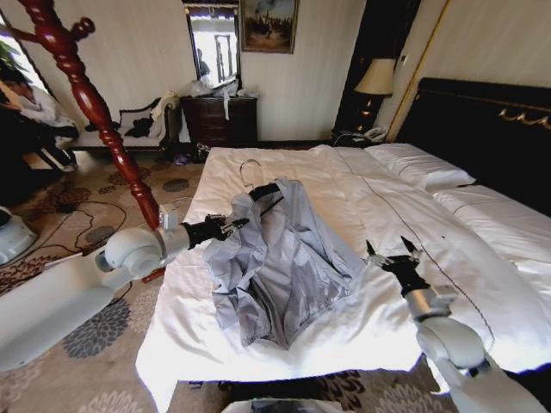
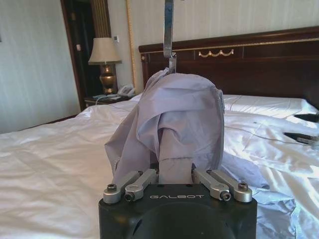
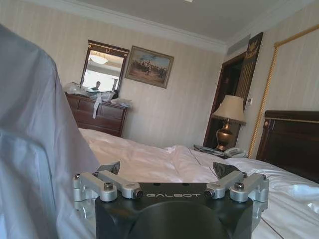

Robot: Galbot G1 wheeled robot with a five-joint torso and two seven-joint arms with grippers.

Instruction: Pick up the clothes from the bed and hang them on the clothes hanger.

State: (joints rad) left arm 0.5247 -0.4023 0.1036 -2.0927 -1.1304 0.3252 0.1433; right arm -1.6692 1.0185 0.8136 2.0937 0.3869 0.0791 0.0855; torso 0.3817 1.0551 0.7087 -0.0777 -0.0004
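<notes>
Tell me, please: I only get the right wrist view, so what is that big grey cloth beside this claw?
Observer: It is a grey-blue shirt, spread on the bed with a black hanger inside its collar end.
Operator: Is anything holding it?
Observer: Yes. The left gripper is shut on a fold of the shirt, just below the hanger's metal hook.
Operator: And where is my claw compared with that one?
Observer: In the head view, the right gripper is open over the white duvet on the other side of the shirt. It is apart from the fabric.
</notes>
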